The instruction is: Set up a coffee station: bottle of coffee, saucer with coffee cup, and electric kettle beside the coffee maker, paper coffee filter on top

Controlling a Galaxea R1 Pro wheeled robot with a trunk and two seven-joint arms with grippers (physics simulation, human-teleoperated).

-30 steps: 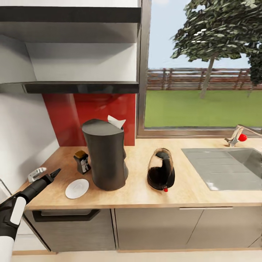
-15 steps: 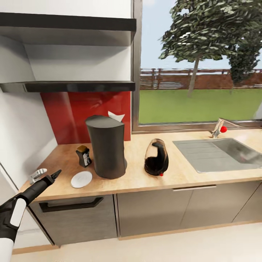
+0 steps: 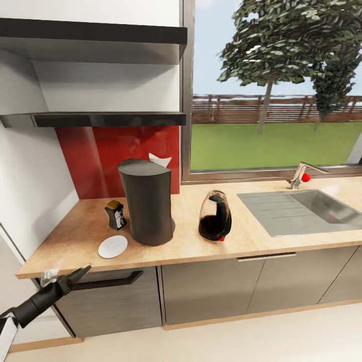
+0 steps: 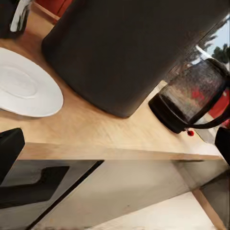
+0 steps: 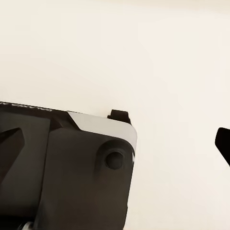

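The coffee maker (image 3: 147,202) stands upright on the kitchen countertop (image 3: 261,241), in front of the red wall panel (image 3: 100,156). The paper coffee filter (image 3: 160,161) rests at the rear edge of its flat top. The bottle of coffee (image 3: 115,215) stands just beside the coffee maker, on the side toward the wall corner. The saucer (image 3: 112,247) lies flat near the front edge of the worktop, close to the coffee maker's base and bare on its upper face; the left wrist view shows the same plate (image 4: 24,91) next to the dark body of the appliance (image 4: 129,48). The electric kettle (image 3: 215,217) sits on the opposite side of the coffee maker, between it and the sink (image 3: 301,211). The kitchen shelf (image 3: 95,119) hangs on the wall above. The left gripper (image 3: 68,281) hovers below the worktop's front edge, before the grey drawer front (image 3: 110,301); its jaws are spread, and a pale object beside it is too blurred to identify. The right gripper (image 5: 115,143) faces a plain pale surface, its dark fingertips (image 5: 9,143) wide apart above a dark robot part (image 5: 72,172)
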